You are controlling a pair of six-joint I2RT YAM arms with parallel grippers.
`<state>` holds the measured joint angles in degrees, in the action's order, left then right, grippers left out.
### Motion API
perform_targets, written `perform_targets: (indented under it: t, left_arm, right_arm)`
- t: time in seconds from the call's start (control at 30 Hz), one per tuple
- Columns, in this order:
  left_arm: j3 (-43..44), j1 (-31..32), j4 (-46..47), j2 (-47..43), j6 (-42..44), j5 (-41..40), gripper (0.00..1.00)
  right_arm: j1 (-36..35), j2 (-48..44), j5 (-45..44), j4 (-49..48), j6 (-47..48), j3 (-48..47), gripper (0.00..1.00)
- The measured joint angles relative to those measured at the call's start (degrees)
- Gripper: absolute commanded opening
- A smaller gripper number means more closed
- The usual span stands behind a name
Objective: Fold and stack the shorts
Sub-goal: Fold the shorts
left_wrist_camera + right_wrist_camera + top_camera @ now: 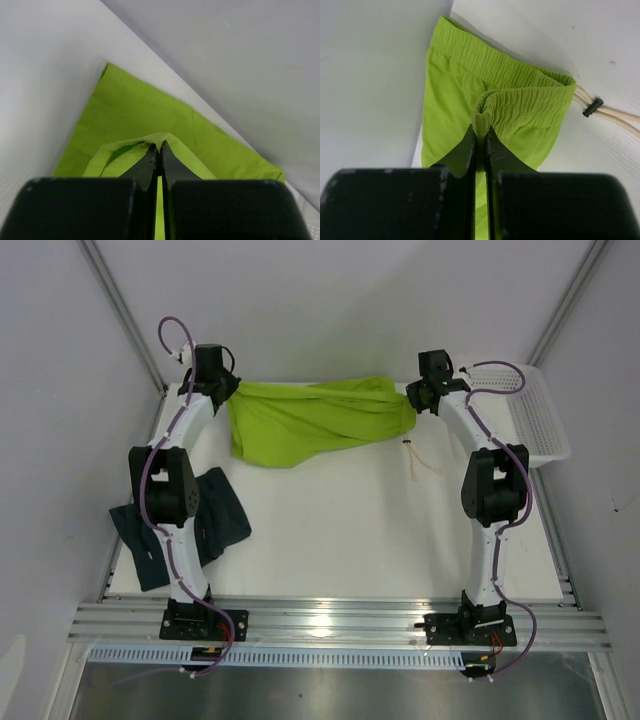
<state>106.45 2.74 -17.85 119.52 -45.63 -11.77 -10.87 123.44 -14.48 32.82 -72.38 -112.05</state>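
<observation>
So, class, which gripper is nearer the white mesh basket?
Right. The right gripper holds the green shorts just left of the basket; the left gripper grips their opposite end, farther away.

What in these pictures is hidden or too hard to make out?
- Top view: the left arm covers part of the dark shorts, hiding their shape.
- Left wrist view: the left gripper blocks the near part of the green shorts.
- Right wrist view: the drawstring runs off the right edge.
</observation>
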Motion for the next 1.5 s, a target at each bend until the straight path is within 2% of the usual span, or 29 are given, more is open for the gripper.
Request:
perform_targets:
  t: [0.07,0.23,0.33,0.57,0.73,0.93,1.13,1.33,1.5]
  left_arm:
    - [-3.32,-0.04,0.72,-2.08,0.0,0.22,0.0]
    - [-11.74,-0.15,0.46,-11.37,-0.09,2.56,0.0]
    - [-16.41,0.17,0.87,-19.34,-0.02,4.02,0.0]
    - [-33.4,4.11,4.83,-42.07,-0.96,6.16,0.0]
    - [-41.88,6.93,4.37,-51.93,-0.94,5.84,0.0]
    - [-44.24,8.76,1.75,-60.92,-0.85,4.13,0.0]
    - [-44.39,14.97,0.66,-69.26,-0.46,-0.35,0.0]
    - [-44.52,16.11,-1.31,-70.49,-0.24,-2.43,0.0]
    - [-44.46,16.15,-3.41,-68.13,0.26,-3.1,0.0]
  right_arm:
    - [0.0,-0.57,0.0,-1.92,0.5,0.9,0.0]
    - [0.17,-7.32,1.29,-4.48,3.04,10.64,0.0]
    - [1.09,-12.92,4.66,-6.38,5.49,16.31,0.0]
    - [5.73,-21.86,14.19,-11.52,9.7,30.45,0.0]
    - [6.34,-26.67,16.55,-11.67,11.61,41.68,0.0]
    - [5.7,-38.73,16.11,-8.79,13.18,46.38,0.0]
    - [3.45,-52.96,10.99,-2.01,11.98,47.76,0.0]
    - [1.51,-56.7,7.21,7.76,8.13,49.35,0.0]
    - [1.27,-56.74,6.23,11.76,6.34,50.18,0.0]
